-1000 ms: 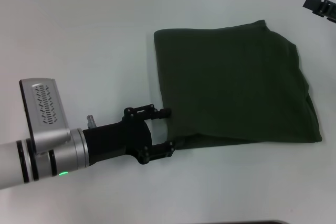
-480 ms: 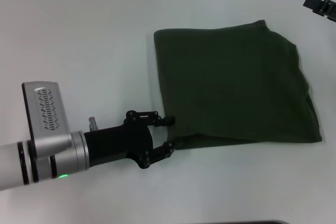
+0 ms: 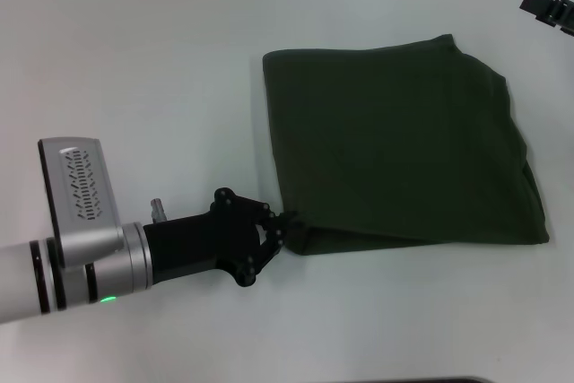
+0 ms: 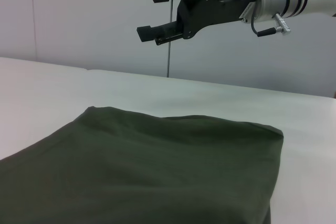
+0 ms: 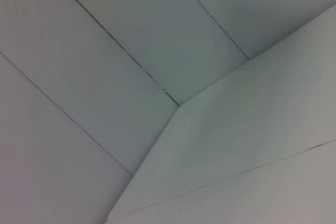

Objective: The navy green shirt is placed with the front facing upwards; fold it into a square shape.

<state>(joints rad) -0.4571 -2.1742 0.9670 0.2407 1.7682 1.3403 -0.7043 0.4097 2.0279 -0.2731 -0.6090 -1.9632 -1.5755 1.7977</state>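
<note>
Navy green shirt (image 3: 399, 145) lying flat on the white table (image 3: 134, 60), already folded into a thick block, plain green side up, no letters showing. Not quite square yet: near edge slanted, far right corner bulging a bit, layers peeking out along the right side. Placed toward the right of the middle of the table, easy for both arms to reach.

Left gripper (image 3: 285, 226) low at the near left corner of the shirt, fingers pinched together right on the cloth edge. Probably holding that corner, though hard to be sure, with dark fingers against dark cloth. Makes sense to grab there: a corner is the handle for lifting one side and laying it over the rest, or for tugging the edge straight.

Right gripper (image 3: 549, 6) far off at the top right edge of the head view, lifted well clear of the shirt, out of the way. In the left wrist view, same gripper (image 4: 157, 11) hanging in the air above the table with fingers spread apart, holding nothing. Likely just waiting.
</note>
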